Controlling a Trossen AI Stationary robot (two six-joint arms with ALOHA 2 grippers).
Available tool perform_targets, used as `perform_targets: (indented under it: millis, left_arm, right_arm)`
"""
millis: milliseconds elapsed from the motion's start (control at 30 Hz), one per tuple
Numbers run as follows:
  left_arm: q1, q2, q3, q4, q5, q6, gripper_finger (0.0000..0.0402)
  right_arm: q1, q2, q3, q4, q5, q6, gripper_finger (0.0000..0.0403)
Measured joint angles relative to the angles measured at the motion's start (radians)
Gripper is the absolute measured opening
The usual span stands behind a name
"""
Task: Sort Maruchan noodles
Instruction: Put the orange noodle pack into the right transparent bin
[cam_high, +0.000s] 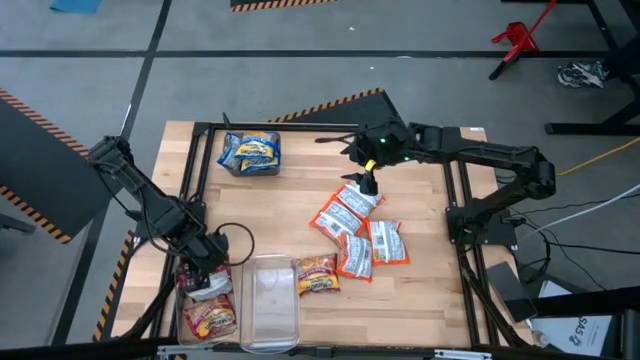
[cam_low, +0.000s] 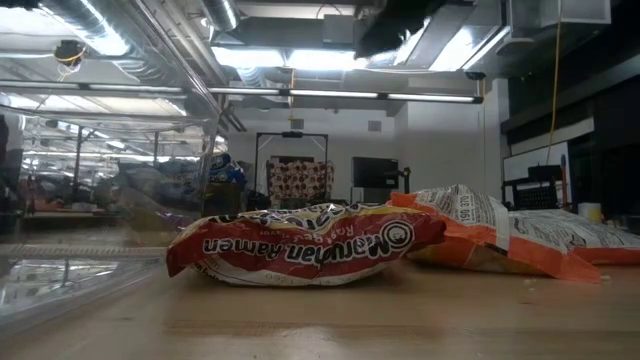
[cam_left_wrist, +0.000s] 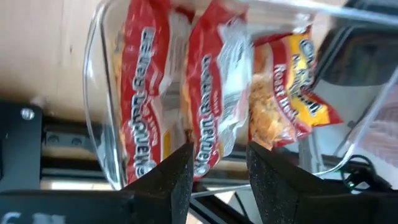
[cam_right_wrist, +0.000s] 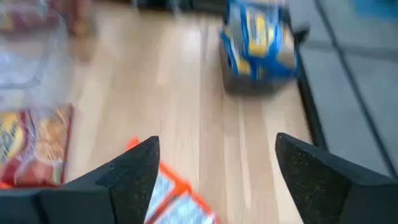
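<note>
Several blue-and-yellow packets (cam_high: 250, 152) lie in a clear bin near the table's far edge, also blue packets (cam_right_wrist: 258, 40). Red packets (cam_high: 210, 318) fill a clear bin (cam_high: 186, 325) at the near left corner. One red packet (cam_high: 316, 273) (cam_low: 310, 245) lies flat on the table. Several orange-and-white packets (cam_high: 357, 235) (cam_low: 500, 235) lie mid-table. My left gripper (cam_high: 205, 272) (cam_left_wrist: 217, 177) hangs over the red bin, part open and holding nothing. My right gripper (cam_high: 368, 183) (cam_right_wrist: 214, 180) is open above the farthest orange-and-white packet (cam_right_wrist: 177, 202), touching nothing. My left gripper has its two fingers (cam_left_wrist: 171, 180) apart above the red packets. The fingers come from above, pointing down into the red bin. The packets below them all lie in the bin.
An empty clear bin (cam_high: 270, 300) stands at the near edge between the red bin and the loose red packet; its wall (cam_low: 100, 200) shows in the low view. A black frame (cam_high: 300, 127) borders the wooden table. Bare wood lies between the blue bin and the orange-and-white packets.
</note>
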Motion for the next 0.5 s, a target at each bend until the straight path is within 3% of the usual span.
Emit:
perform_targets:
  millis: [233, 500]
  left_arm:
    - [0.069, -0.036, 0.029, 0.04, -0.095, 0.009, 0.0141]
    - [0.098, -0.057, 0.191, 0.044, -0.424, 0.076, 0.0138]
  right_arm:
    - [-0.02, 0.04, -0.13, 0.016, -0.032, 0.063, 0.032]
    - [-0.077, 0.079, -0.377, 0.293, 0.081, 0.13, 0.0314]
